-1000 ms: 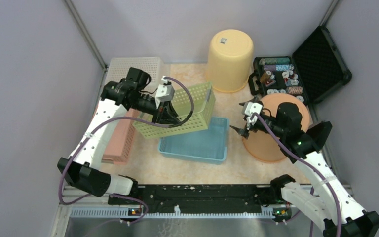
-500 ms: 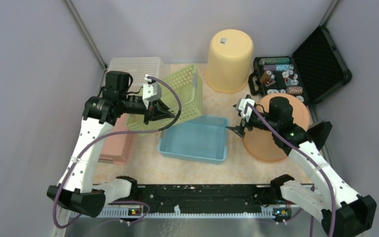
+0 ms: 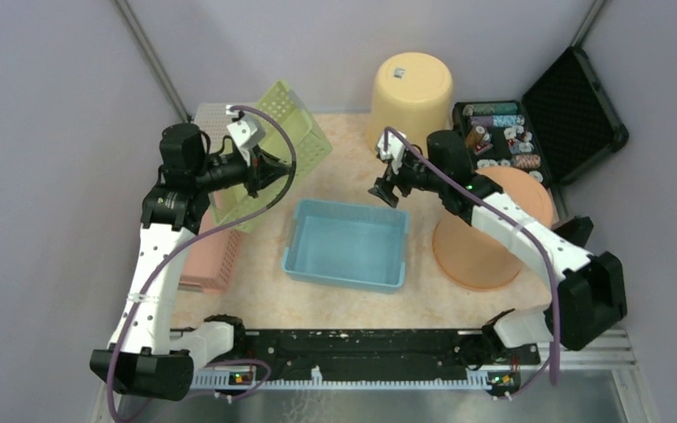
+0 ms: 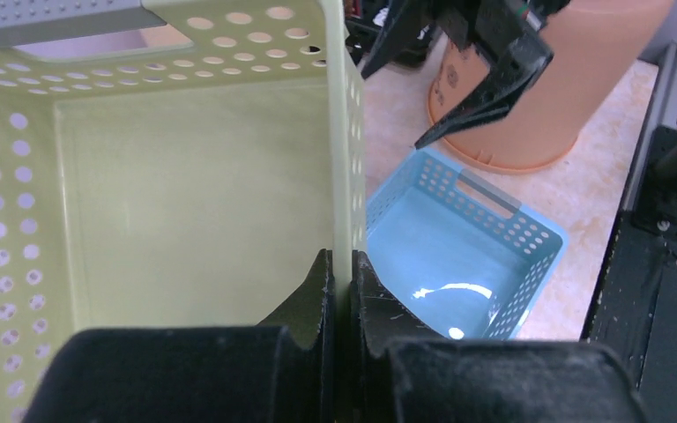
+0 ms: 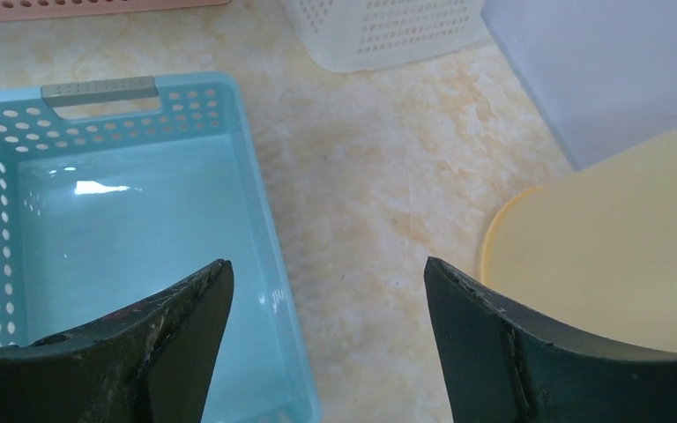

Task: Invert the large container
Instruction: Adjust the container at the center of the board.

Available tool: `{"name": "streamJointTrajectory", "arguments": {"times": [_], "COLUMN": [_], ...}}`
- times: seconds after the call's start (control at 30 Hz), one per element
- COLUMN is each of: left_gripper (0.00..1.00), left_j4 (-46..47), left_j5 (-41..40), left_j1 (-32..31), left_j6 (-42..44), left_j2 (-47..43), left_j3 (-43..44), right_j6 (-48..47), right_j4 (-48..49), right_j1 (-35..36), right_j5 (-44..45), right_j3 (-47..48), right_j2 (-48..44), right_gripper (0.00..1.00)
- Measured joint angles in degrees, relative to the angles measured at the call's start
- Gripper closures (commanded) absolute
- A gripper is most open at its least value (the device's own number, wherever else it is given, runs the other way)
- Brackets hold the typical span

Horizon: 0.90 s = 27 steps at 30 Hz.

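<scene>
Free passage — between blue basket [image 3: 345, 280], yellow bucket [image 3: 410, 106].

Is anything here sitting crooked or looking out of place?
Yes: the light-green perforated plastic basket at the left is tipped steeply, one wall pinched in the left gripper. The blue perforated basket beside it sits flat and upright.

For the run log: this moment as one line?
left gripper: shut on green basket wall, basket tilted | right gripper: open, empty | blue basket: upright

Bright even light, soft shadows, glare on the blue basket [image 5: 97, 229] floor.
</scene>
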Motion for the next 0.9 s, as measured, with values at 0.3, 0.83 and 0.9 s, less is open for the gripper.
{"name": "streamJointTrajectory", "arguments": {"times": [0.3,0.83,0.9], "left_gripper": [1.0,1.0,1.0], "left_j4": [8.74,12.66,13.03], "left_j5": [5.16,10.86,11.28], "left_j1": [8.46,10.91,10.97], "left_j6": [-11.74,-17.25,-17.59], "left_j2": [-0.28,-2.47,-2.47], "left_j3": [-2.64,-3.91,-4.11], "right_j6": [8.04,16.02,16.04], "right_j4": [1.29,-0.52,-1.38], "right_j1": [2.14,2.14,2.14], "right_j5": [4.0,1.42,0.26], "right_j3": [4.26,7.08,7.28], "right_j2": [14.25,23.74,24.63], "right_gripper": [0.22,0.25,0.28]}}
